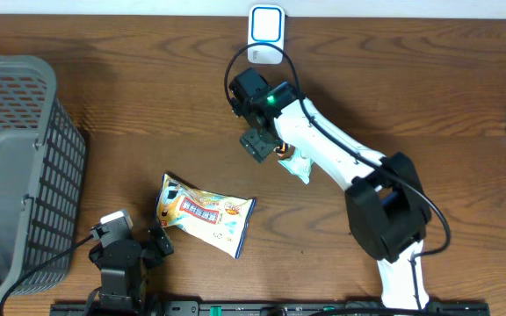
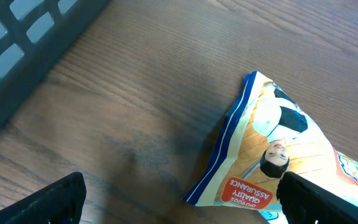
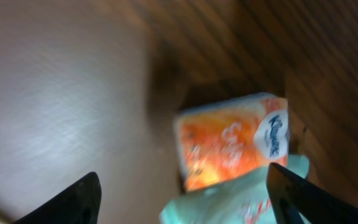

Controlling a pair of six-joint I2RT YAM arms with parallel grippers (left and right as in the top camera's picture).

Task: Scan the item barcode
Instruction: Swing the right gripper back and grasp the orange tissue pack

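Orange Kleenex tissue pack [image 3: 229,146] is lying on the wooden table [image 1: 148,114] near the scanner [image 1: 265,31], between the spread fingers of the right gripper [image 3: 182,196]. Soft and light, it is likely needing a gentle pinch across its sides. Left gripper [image 2: 185,208] is hanging wide open.

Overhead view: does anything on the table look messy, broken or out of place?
Nothing looks spilled or broken. The snack bag lies crooked and a bit crumpled, and under the right gripper an orange tissue pack and a pale green pack lie overlapping.
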